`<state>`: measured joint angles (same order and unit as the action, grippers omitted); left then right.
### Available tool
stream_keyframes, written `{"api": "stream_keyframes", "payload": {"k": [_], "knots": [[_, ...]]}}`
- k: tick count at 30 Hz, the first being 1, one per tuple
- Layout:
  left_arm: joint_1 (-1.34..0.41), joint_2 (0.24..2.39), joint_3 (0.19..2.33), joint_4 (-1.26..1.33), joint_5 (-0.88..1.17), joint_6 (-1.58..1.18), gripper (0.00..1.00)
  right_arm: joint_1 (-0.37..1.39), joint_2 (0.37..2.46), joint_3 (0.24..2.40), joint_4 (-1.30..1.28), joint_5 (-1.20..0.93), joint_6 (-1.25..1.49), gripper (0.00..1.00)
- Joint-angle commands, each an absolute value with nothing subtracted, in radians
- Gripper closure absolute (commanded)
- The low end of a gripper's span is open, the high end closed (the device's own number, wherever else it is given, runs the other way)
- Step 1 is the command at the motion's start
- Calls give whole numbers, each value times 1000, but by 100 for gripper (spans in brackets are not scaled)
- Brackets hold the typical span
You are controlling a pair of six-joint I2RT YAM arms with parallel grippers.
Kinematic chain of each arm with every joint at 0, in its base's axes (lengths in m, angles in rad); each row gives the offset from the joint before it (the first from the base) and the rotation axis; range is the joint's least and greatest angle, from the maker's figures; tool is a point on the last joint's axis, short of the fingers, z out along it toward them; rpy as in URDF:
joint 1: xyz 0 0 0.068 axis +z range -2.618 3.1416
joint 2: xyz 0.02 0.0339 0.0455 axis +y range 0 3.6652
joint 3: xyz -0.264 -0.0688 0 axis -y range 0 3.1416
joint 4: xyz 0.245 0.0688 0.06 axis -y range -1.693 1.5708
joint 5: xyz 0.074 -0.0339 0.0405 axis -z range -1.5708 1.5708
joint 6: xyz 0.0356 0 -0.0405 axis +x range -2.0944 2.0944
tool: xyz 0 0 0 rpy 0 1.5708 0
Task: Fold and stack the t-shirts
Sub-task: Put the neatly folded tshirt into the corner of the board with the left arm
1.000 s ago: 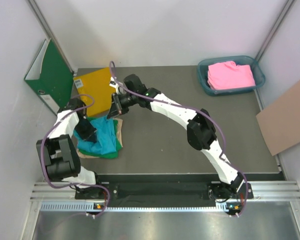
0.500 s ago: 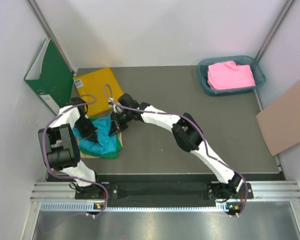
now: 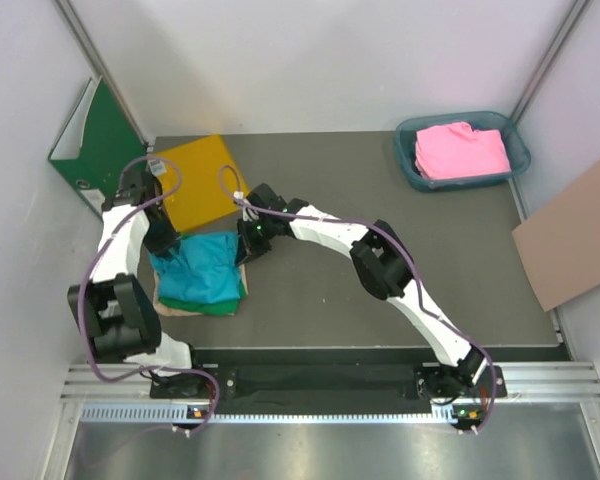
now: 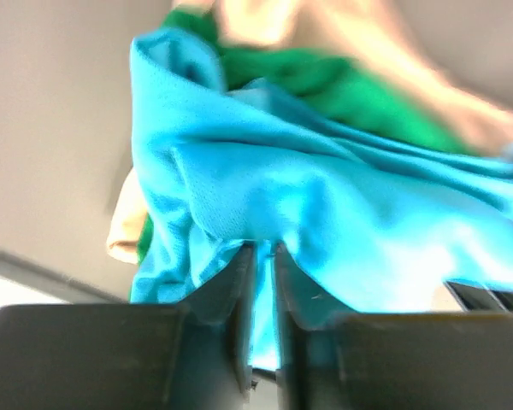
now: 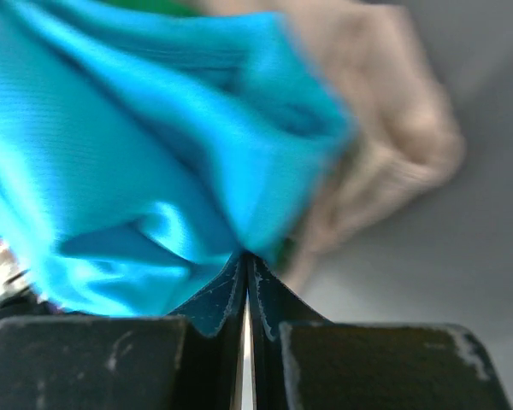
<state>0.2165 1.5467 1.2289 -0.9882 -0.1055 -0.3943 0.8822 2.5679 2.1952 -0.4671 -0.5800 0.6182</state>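
The left gripper had its jaws a narrow slit apart with turquoise cloth lying in the slit. Whether it was pinching that cloth or letting it go could not be told. The right gripper was closed, with the cloth's right edge drawn into its tips. Over the last second it had swung from high on the far side, beside the yellow envelope, down to the pile's right edge, carrying a flap across.

The turquoise t-shirt, bunched a second before, now lay as a broader, flatter panel on the left of the table, toward its near side. A fold looked just laid, so letting go with the right gripper was probably the next step. The cloth was glossy and stood up in ridges near the fingers.

The green t-shirt showed only at its edges, over a beige layer. The pink t-shirt sat in the blue bin at the far right, well apart and not yet stacked.
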Motion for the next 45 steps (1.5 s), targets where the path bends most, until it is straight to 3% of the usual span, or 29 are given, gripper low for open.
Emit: {"api": "stream_keyframes", "payload": {"k": [1,3,4,9,16,21,24,25,32,40,45], "knots": [[218,1396,1258,-882,75,-388,58,842,2430,2120,-526,-381,493,100],[215,1393,1235,-841,179,-384,41,835,2370,2047,-473,-342,476,100],[210,1387,1227,-830,201,-383,27,830,2312,2021,-453,-336,466,100],[192,1378,1215,-798,291,-362,3,792,2185,1892,-381,-319,477,100],[117,1397,1143,-721,368,-373,2,693,2053,1721,-371,-270,477,100],[48,1427,1098,-693,357,-408,18,582,1984,1603,-400,-210,422,97],[22,1427,1069,-655,368,-432,89,522,1945,1569,-425,-187,390,94],[21,1427,1062,-644,371,-455,100,508,1931,1556,-431,-187,382,94],[40,1353,958,-459,504,-551,100,462,1899,1526,-468,-172,342,92],[216,1259,611,126,879,-915,100,462,1888,1491,-472,-181,336,91],[282,1252,482,395,957,-1132,100,457,1899,1509,-502,-175,307,91]]}}
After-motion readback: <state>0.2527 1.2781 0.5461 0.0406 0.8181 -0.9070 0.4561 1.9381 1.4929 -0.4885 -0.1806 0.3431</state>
